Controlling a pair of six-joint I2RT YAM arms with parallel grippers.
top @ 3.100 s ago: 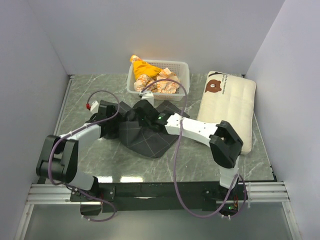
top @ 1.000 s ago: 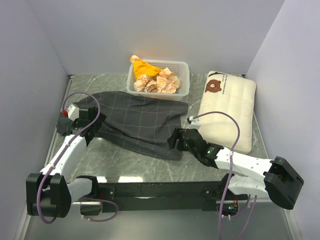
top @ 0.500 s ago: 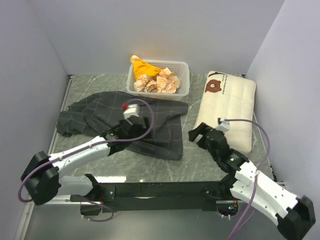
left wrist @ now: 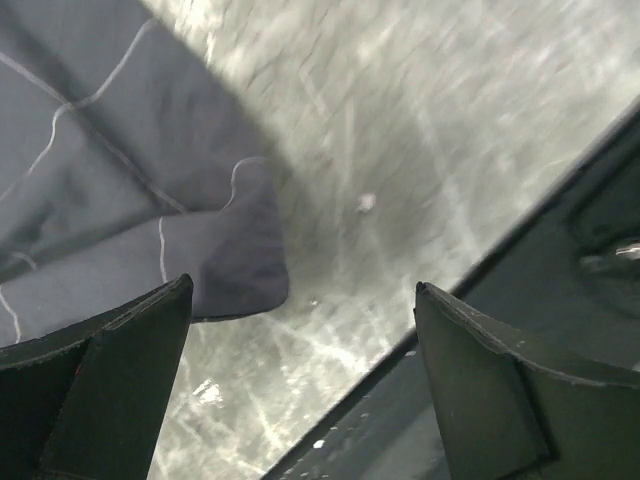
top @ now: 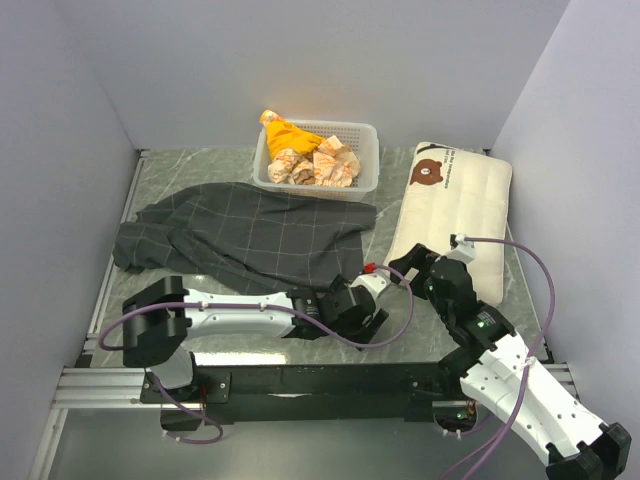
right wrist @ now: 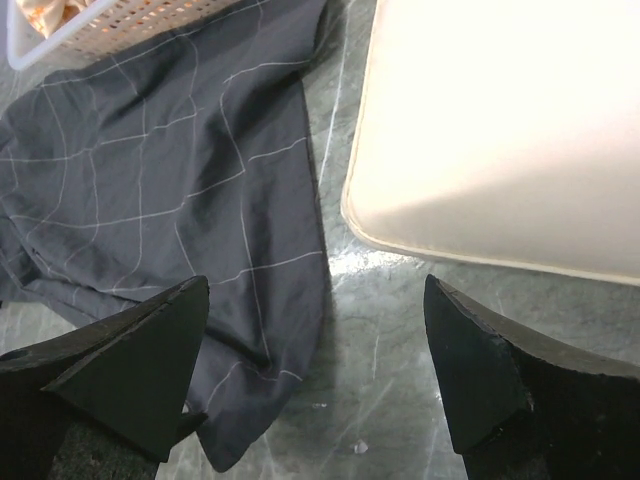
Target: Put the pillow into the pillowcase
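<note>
The dark grey checked pillowcase [top: 250, 235] lies spread flat on the left and middle of the table. To its right lies the cream pillow [top: 455, 215], bear face at the far end. My left gripper [top: 362, 312] is open over bare table by the pillowcase's near right corner [left wrist: 215, 265]; the left wrist view shows the left gripper [left wrist: 302, 285] holding nothing. My right gripper [top: 415, 265] hangs open between that corner and the pillow's near end. In the right wrist view the right gripper [right wrist: 317, 282] is empty, with pillowcase [right wrist: 170, 190] on its left and pillow [right wrist: 500, 130] on its right.
A white basket [top: 365, 180] with orange and patterned cloths stands at the back, touching the pillowcase's far edge. Grey walls close in left, back and right. The table's dark front edge [left wrist: 500, 260] runs just below my left gripper.
The crumpled pillowcase was pulled out flat, then both grippers let go and opened. My left arm swung right along the near edge; my right arm drew back toward the pillow's near end.
</note>
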